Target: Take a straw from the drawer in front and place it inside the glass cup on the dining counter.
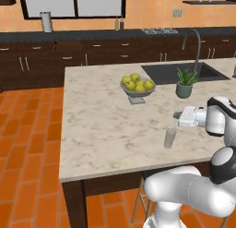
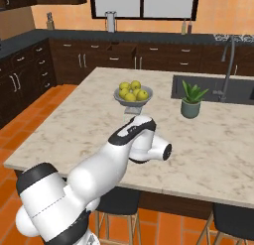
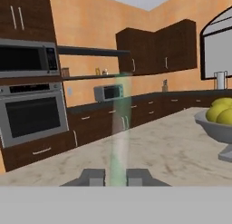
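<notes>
Above the beige marble dining counter point(image 1: 92, 111), near its front edge, the gripper point(image 1: 176, 115) hangs a little higher than the glass cup point(image 1: 169, 138). The hand lies sideways and points to the left in the left base view. Its two fingers are closed tight on the straw point(image 1: 175, 112), which stands upright between them. In the hand view the straw point(image 3: 120, 128) rises as a pale, half see-through strip from between the two dark fingertips point(image 3: 93, 177), and the gripper point(image 3: 117, 177) has almost no gap left around it.

The lower end of the straw comes down toward the cup, just above or at its rim; I cannot tell if the tip is already inside. The cup stands upright on the counter, clear and with nothing visible in it.

Farther back on the same counter a grey bowl of yellow-green fruit point(image 1: 137, 86) stands on a foot, and to its right a small plant in a grey-green pot point(image 1: 185, 85). Behind the plant is the dark sink point(image 1: 184, 72) with an arched tap point(image 1: 196, 45). In the right base view the white arm point(image 2: 114, 159) crosses in front of the place where the cup stands, so the cup is hidden there; the fruit bowl point(image 2: 132, 95) and the plant point(image 2: 191, 101) are clear behind it.
</notes>
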### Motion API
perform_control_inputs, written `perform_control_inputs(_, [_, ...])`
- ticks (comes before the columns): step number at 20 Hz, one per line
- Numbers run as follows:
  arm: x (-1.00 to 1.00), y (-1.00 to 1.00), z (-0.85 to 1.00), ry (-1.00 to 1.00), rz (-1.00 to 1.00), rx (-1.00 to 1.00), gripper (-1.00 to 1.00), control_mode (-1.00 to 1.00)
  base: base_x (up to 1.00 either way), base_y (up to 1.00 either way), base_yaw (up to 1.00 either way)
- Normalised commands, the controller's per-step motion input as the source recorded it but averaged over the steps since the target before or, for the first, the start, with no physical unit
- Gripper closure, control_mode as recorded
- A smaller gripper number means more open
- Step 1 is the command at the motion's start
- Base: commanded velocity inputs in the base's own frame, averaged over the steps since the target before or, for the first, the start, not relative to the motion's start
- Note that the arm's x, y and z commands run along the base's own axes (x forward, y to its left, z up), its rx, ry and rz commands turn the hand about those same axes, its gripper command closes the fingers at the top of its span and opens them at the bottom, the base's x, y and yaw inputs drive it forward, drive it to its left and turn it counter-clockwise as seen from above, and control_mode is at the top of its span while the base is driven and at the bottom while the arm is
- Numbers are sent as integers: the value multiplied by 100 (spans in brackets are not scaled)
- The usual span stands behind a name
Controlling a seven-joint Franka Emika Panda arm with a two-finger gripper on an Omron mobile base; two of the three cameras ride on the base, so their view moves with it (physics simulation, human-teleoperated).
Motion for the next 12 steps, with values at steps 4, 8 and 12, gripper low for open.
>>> perform_control_inputs(4, [0, 8, 0, -1, 0, 0, 100, -100, 0, 0, 0])
perform_control_inputs(8, [5, 7, 1, 0, 0, 0, 100, -100, 0, 0, 0])
perform_control_inputs(12, [0, 7, 15, 0, 0, 0, 100, -100, 0, 0, 0])
